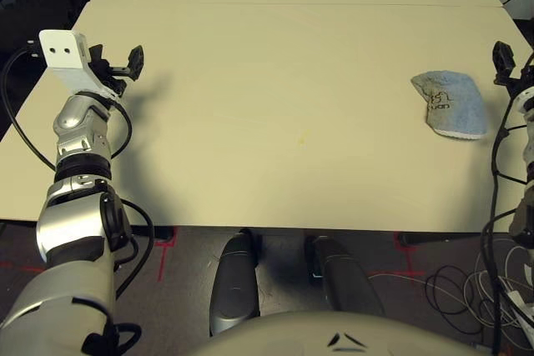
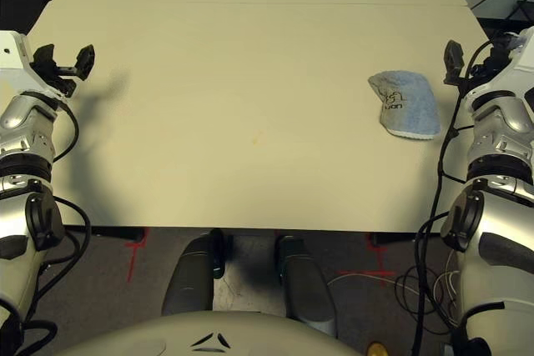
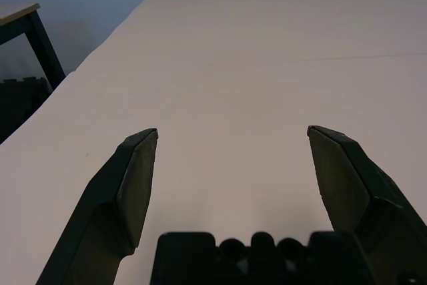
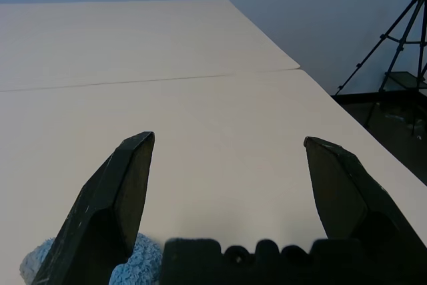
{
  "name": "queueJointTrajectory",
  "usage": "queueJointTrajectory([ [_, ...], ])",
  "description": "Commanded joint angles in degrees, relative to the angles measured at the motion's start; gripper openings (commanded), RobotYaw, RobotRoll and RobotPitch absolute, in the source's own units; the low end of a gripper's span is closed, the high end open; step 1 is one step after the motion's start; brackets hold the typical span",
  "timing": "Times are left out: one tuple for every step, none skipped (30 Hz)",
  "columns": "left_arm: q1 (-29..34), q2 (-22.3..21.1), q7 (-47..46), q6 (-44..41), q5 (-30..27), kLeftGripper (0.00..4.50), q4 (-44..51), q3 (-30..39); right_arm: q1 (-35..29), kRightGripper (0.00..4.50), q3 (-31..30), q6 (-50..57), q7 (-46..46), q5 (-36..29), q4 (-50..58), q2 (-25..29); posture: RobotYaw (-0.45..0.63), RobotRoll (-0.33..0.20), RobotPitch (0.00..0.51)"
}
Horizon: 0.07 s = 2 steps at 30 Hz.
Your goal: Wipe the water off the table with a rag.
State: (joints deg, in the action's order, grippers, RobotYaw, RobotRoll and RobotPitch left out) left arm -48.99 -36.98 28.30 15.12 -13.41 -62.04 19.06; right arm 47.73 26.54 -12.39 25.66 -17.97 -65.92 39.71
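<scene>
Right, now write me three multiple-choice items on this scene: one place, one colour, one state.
1. Where is the rag?
A) On the floor
B) On the table, near its right side
C) On the table, at its left edge

2. What colour are the specks of water?
A) Yellowish
B) Green
C) Black

3. How do the right gripper's fingers stand?
A) Shut on the rag
B) Shut on nothing
C) Open, with nothing between them

1: B, the rag lies on the table towards the robot's right arm.
2: A, the water makes a faint yellowish mark.
3: C, the right gripper has its fingers wide apart, gripping nothing.
</scene>
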Motion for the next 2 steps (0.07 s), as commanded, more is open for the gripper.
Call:
queueJointTrajectory([
  [-0.6, -0.5, -0.2, 0.7, 1.0, 4.5, -1.6, -0.3, -0.7, 4.47, 0.8, -0.5, -0.1, -0.6, -0.4, -0.1, 0.15, 0.0, 0.2],
  [-0.6, -0.5, -0.1, 0.7, 1.0, 4.5, -1.5, -0.3, -0.7, 4.47, 0.8, -0.5, -0.1, -0.6, -0.4, -0.1, 0.14, 0.0, 0.202],
])
